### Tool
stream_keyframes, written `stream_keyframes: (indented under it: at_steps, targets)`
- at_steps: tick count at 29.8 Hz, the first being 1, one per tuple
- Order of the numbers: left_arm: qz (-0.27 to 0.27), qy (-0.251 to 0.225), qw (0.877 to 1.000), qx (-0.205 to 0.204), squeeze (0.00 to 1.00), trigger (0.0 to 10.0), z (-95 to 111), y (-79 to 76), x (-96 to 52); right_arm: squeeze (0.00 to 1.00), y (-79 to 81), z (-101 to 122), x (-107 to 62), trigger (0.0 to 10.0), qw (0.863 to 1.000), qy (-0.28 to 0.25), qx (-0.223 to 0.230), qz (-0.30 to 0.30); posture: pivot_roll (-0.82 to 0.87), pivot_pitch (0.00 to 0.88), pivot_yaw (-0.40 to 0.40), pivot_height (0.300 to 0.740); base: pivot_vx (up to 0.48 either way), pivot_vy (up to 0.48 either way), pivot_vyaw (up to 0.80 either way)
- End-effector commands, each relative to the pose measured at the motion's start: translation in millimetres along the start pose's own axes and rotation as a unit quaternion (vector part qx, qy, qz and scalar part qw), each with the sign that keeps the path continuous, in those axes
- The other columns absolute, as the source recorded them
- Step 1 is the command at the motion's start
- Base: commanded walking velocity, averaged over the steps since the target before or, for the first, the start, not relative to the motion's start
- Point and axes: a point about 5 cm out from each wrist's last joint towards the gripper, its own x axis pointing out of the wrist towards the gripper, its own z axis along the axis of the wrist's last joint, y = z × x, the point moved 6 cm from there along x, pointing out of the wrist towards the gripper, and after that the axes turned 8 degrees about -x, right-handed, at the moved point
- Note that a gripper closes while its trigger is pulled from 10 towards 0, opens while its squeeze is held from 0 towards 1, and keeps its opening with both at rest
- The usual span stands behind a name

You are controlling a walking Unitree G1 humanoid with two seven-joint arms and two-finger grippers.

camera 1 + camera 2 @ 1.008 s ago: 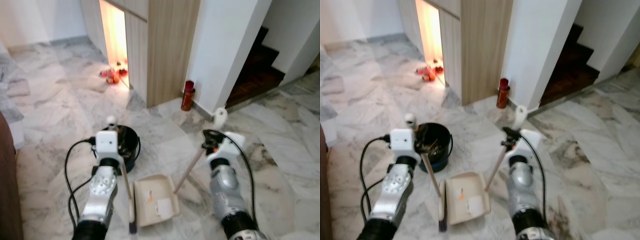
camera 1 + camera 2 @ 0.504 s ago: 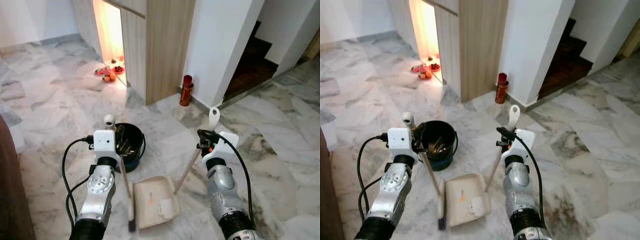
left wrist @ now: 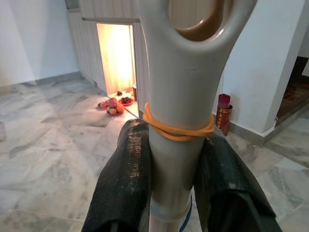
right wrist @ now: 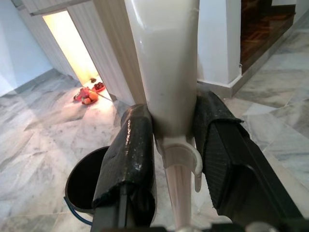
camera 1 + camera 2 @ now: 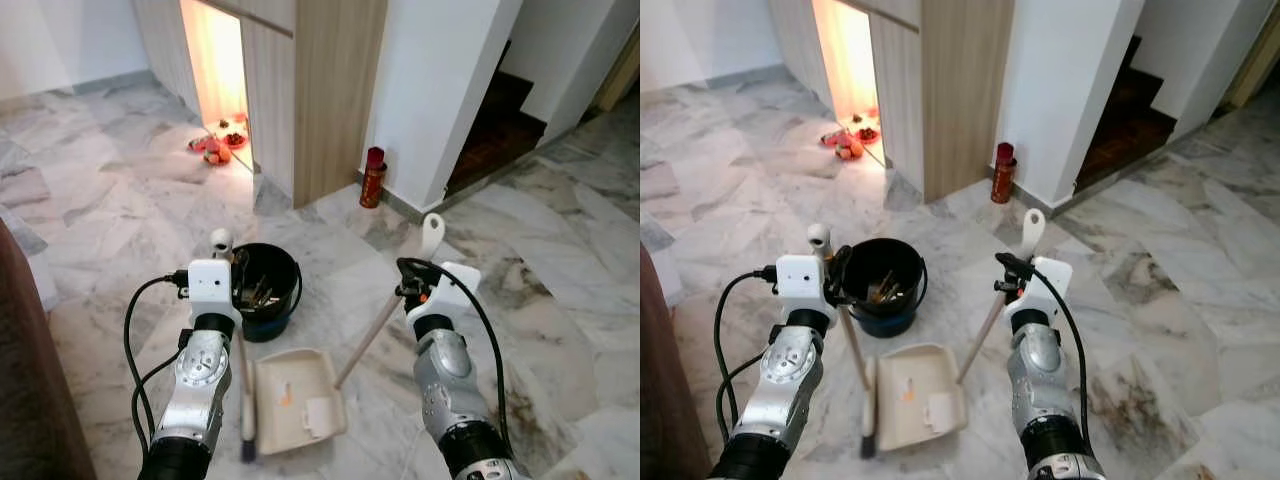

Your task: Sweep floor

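Clearly the main risk is lying with the load already sitting in the dustpan (image 5: 296, 396): a few scraps, one orange and one pale and flat, are resting on its tray, and the pan is lying on the marble floor (image 5: 120, 210) just in front of the black bucket (image 5: 266, 290). If the right arm tips or jerks the long handle (image 5: 385, 305) while lifting toward the bucket, those scraps are likely to slide off the open lip and scatter again. The bucket is already holding some litter, so knocking its rim with the pan or the brush could also spill it.

On the left, the left gripper (image 3: 175, 159) is clenching the pale handle of the brush (image 5: 245, 375), its two black fingers (image 3: 126, 179) pressing either side just below an orange rubber band (image 3: 177, 126). The left arm is reaching forward and down, with the brush shaft running down to dark bristles touching the floor beside the pan's left edge, and the shaft is passing close by the bucket.

On the right, the right gripper (image 4: 174, 150) is gripping the dustpan handle firmly between its pads, near the handle's upper end. That arm is bending forward with the forearm roughly level, so the handle is slanting down and leftward to the pan.
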Motion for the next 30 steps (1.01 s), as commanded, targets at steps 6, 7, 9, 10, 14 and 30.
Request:
stream_keyframes:
  at_steps: [6, 7, 9, 10, 14, 30]
  targets:
    - [-0.013, -0.025, 1.0, -0.013, 0.0, 10.0, 13.9, -10.6, 4.2, 0.0, 1.5, 19.7, 4.6, 10.0, 0.999, -0.035, -0.001, 0.003, 0.12, 0.0, -0.034, 0.74, 0.0, 0.0, 0.74]
    - [-0.013, -0.025, 1.0, -0.013, 0.0, 10.0, 13.9, -10.7, 4.2, 0.0, 1.4, 19.7, 4.7, 10.0, 0.999, -0.035, -0.001, 0.003, 0.12, 0.0, -0.034, 0.74, 0.0, 0.0, 0.8]
    - [-0.013, -0.025, 1.0, -0.013, 0.0, 10.0, 13.8, -10.8, 4.3, 0.0, 1.5, 19.8, 4.8, 10.0, 0.999, -0.035, -0.001, 0.003, 0.12, 0.0, -0.034, 0.74, 0.0, 0.0, 0.8]
    - [-0.013, -0.025, 1.0, -0.013, 0.0, 10.0, 13.8, -10.9, 4.3, 0.0, 1.6, 19.9, 4.9, 10.0, 0.999, -0.035, -0.001, 0.003, 0.12, 0.0, -0.034, 0.74, 0.0, 0.0, 0.8]
    - [-0.014, -0.025, 1.0, -0.014, 0.0, 10.0, 13.1, -11.7, 4.2, 0.0, 1.0, 19.9, 4.9, 10.0, 0.999, -0.035, 0.001, 0.002, 0.11, 0.0, -0.033, 0.74, 0.0, 0.0, 0.45]
    - [-0.023, -0.02, 0.999, -0.013, 0.0, 10.0, 10.5, -13.2, 2.8, 0.0, -2.2, 27.9, 4.0, 10.0, 0.999, -0.052, 0.007, -0.009, 0.11, 0.0, -0.026, 0.74, 0.0, 0.0, 0.0]
